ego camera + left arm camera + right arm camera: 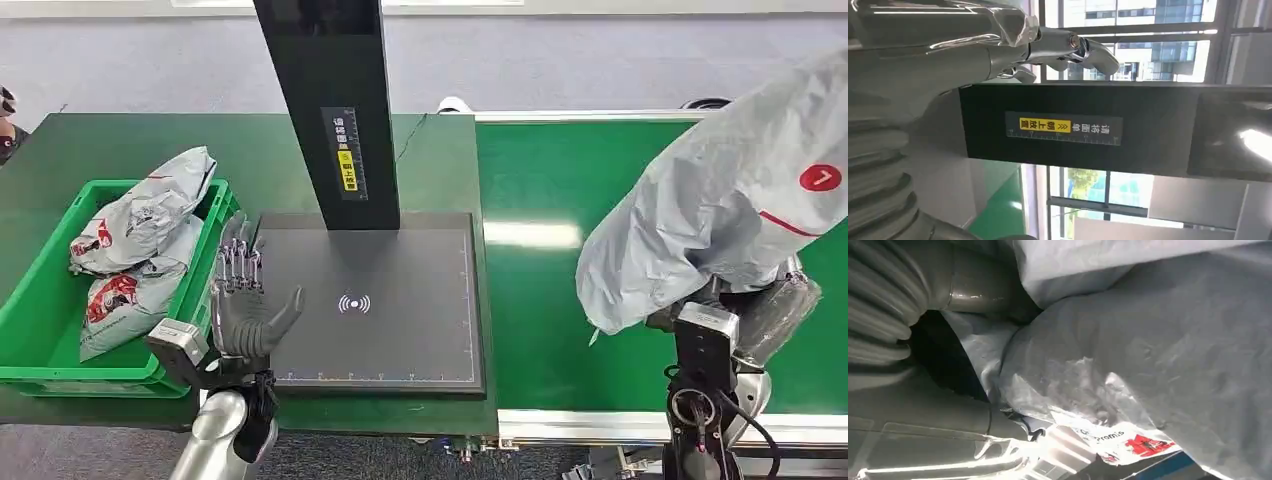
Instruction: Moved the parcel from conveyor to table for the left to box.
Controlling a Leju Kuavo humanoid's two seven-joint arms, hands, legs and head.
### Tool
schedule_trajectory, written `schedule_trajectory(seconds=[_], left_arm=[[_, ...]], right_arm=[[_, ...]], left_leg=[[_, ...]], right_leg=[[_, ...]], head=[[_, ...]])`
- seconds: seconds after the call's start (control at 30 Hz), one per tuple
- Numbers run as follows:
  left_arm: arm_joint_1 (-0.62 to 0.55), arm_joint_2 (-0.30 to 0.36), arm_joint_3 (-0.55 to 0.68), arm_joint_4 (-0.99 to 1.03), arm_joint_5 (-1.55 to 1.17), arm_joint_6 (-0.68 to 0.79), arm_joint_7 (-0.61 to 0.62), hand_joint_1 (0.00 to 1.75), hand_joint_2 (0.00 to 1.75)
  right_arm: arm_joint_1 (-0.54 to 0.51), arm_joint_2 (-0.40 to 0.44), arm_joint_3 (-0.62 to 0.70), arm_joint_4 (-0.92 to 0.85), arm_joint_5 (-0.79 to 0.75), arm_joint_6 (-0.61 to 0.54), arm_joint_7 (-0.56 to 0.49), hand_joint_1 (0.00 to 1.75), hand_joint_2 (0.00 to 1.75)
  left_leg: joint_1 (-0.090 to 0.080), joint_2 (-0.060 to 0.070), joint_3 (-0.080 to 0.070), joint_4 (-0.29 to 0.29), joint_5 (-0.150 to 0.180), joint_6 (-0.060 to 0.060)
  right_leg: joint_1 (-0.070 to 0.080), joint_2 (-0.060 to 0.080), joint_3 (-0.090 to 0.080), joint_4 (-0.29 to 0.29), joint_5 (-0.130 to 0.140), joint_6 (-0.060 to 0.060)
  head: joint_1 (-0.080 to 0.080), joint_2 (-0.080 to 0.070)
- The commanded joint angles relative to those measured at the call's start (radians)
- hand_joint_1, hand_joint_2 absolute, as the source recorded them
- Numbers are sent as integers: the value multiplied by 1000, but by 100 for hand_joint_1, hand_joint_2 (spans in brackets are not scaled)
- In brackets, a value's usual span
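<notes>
At the far left, a green crate [40,290] is seen just outboard of the left hand [245,300], with two printed grey mailer bags [140,225] lying in it. The left hand is raised at the near-left corner of the dark scanner plate [390,300], its fingers apart and upright, nothing held. The plate rests on the green surface [440,160], and a black post [335,100] with a yellow label rises from its far edge; the same post is met close up in the left wrist view.

Further right, above the green conveyor belt [540,240], the grey parcel [720,200] is held aloft by the right hand [745,305], which is clamped on its lower end from beneath; a fold of the bag is seen pressed against the fingers in the right wrist view. The parcel's long axis runs upward and outward from that hand. It is a soft, crumpled poly bag bearing a red round mark and a red stripe. The scanner plate lies inward of the right hand, toward the left hand, so a sideways carry appears to be called for.
</notes>
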Motion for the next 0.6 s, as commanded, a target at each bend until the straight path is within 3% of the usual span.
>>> schedule_trajectory(seconds=[0.03, 0.13, 0.2, 0.37, 0.4, 0.47, 0.5, 0.53, 0.6], left_arm=[[-19, 14, -13, 6, 1, 35, -26, 0, 175], [-25, 26, -21, -28, -3, 72, -44, 0, 175], [-20, 41, -27, -44, -1, 74, -45, 0, 175], [-18, 50, -26, -48, 4, 86, -63, 0, 175], [-27, 65, -31, -17, -27, 93, -58, 0, 175], [-37, 62, -14, 16, -28, 85, -82, 0, 175], [-38, 62, -11, 20, -28, 82, -83, 0, 175], [-38, 62, -11, 20, -28, 82, -83, 0, 175], [-42, 57, -3, 17, -31, 81, -81, 0, 175]], right_arm=[[-17, 45, -52, -31, -77, -34, -95, 175, 175], [-22, 3, 25, -55, -123, 7, -88, 175, 175], [-42, -36, 95, -32, -127, 99, -47, 175, 175], [-129, -123, 271, 100, 43, 305, 57, 175, 175], [-342, -210, 575, 260, 288, 644, 125, 175, 175], [-506, -123, 648, 461, 284, 643, 140, 175, 175], [-527, -113, 659, 486, 279, 638, 143, 175, 175], [-527, -113, 659, 486, 279, 638, 143, 175, 175], [-555, -128, 714, 496, 272, 670, 132, 175, 175]], left_leg=[[0, 1, 0, 0, 0, 0], [0, 1, -2, 1, 0, 0], [0, 1, -1, 1, 0, 0], [0, 5, -1, 0, 0, 0], [0, 6, -1, 0, 0, 0], [-1, 17, 0, 1, -1, 0], [-1, 16, -2, 0, -1, 0], [-1, 23, -2, -1, -1, 0], [1, 18, 0, -1, 2, 0]], right_leg=[[0, -1, 0, 0, 0, -1], [0, 0, -2, 1, 0, -1], [0, 0, -1, 1, 0, 0], [0, 4, -1, 0, 1, 0], [0, 4, -2, 0, 2, -1], [-1, 16, -6, 2, 4, 0], [-1, 15, -2, 2, 4, 0], [0, 21, -4, 3, 6, -2], [2, 15, -5, 0, 8, -3]], head=[[0, 0], [0, 0], [0, 0], [0, 0], [0, 0], [0, 0], [1, 0], [-1, 0], [-1, 0]])
